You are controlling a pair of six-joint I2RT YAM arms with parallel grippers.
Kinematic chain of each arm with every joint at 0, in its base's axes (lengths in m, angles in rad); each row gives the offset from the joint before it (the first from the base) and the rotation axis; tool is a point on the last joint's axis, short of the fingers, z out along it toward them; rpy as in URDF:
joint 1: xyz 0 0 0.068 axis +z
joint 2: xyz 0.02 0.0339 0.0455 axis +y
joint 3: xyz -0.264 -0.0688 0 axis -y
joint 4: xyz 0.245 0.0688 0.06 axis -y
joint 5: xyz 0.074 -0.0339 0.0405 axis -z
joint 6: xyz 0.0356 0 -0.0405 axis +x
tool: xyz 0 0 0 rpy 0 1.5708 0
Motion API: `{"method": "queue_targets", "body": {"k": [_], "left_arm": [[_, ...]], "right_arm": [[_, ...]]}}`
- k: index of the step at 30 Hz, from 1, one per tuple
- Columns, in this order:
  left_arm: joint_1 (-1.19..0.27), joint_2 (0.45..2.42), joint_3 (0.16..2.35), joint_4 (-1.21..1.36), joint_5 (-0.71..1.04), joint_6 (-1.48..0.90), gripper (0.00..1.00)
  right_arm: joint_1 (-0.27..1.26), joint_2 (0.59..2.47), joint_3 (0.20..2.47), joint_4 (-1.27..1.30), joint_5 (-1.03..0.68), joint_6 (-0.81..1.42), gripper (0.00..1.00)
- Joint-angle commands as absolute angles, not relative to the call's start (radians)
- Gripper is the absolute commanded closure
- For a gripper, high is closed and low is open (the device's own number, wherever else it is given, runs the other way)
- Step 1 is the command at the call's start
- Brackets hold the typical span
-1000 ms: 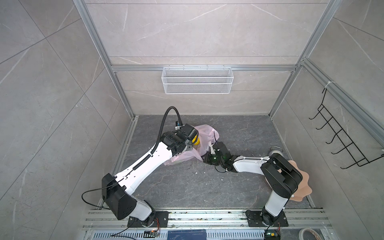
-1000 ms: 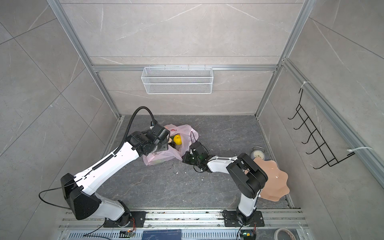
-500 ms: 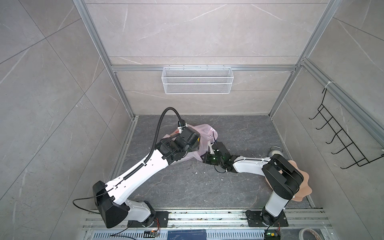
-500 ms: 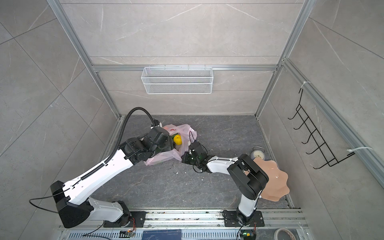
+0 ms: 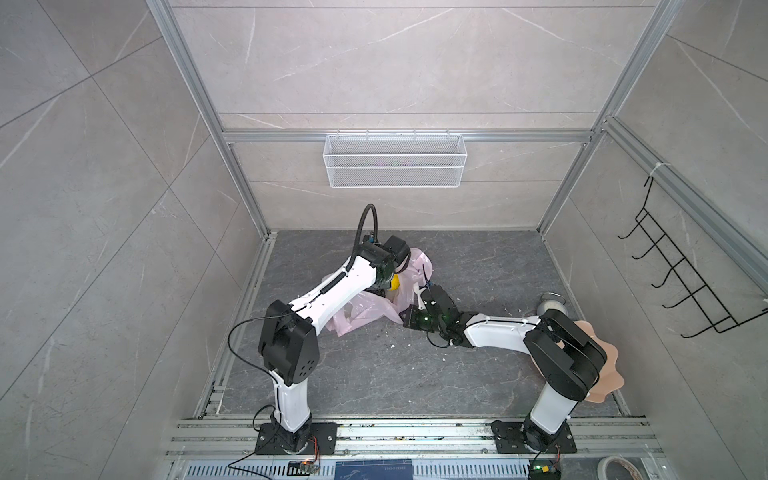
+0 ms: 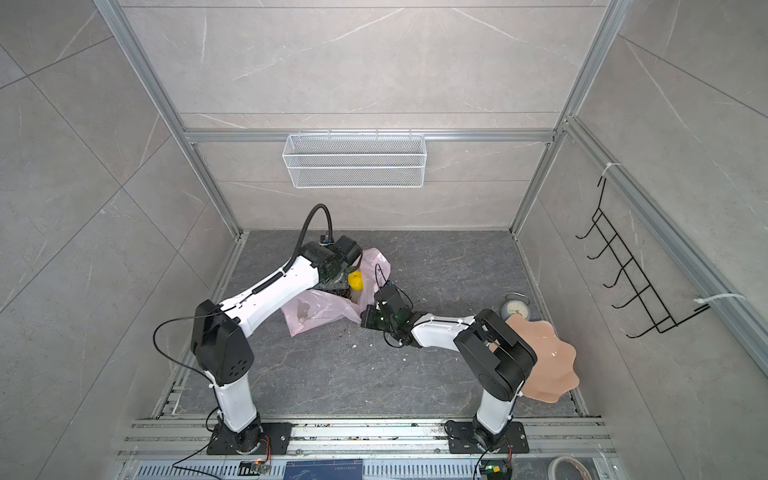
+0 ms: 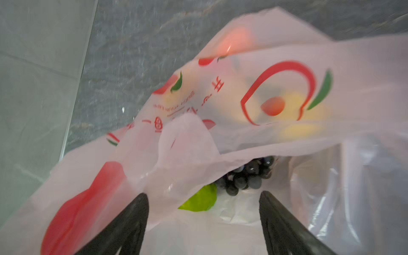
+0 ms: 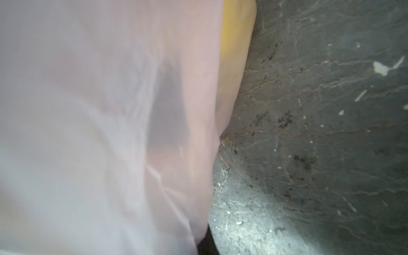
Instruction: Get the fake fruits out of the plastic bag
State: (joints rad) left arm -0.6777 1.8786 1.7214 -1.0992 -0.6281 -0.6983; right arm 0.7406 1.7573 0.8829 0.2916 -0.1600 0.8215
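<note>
Left wrist view: open left pincer (image 7: pixel 203 193) faces plastic bag (image 7: pixel 220 99) mouth, grape bunch (image 7: pixel 245 176) inside; right pincer (image 5: pixel 406 318) clamps bag's edge.

The thin translucent pale-pink plastic bag (image 7: pixel 287 136) carries a print of red and green fruit shapes and red letters. Inside it lie a dark purple-black bunch of small round grapes (image 7: pixel 247 176), a smooth bright green fruit piece (image 7: pixel 199 199) and a round yellow lemon (image 6: pixel 355 281). The dark grey stone-look table (image 5: pixel 374 374) has pale veins and white specks; the scalloped plate (image 6: pixel 548 357) is plain peach

grey stone floor (image 5: pixel 374 374) bears the plastic bag (image 6: pixel 316 311), a peach plate (image 6: pixel 548 365), a round dial (image 6: pixel 515 309).
</note>
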Motion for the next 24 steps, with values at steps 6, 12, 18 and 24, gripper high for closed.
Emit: {"method": "queue_targets", "body": {"k": [6, 12, 18, 24], "left_arm": [[-0.600, 1.710, 1.445, -1.086, -0.708, -0.769, 0.03], [-0.503, 1.639, 1.297, -0.952, -0.620, -0.761, 0.00], [-0.448, 1.652, 1.235, -0.852, -0.537, -0.727, 0.00], [-0.445, 1.679, 1.249, -0.750, -0.591, -0.667, 0.07]], "right_arm": [[0.764, 1.771, 0.900, 0.305, -0.167, 0.799, 0.95], [0.779, 1.804, 0.927, 0.310, -0.172, 0.798, 0.93], [0.782, 1.821, 0.936, 0.305, -0.175, 0.793, 0.91], [0.782, 1.819, 0.937, 0.296, -0.171, 0.785, 0.92]]}}
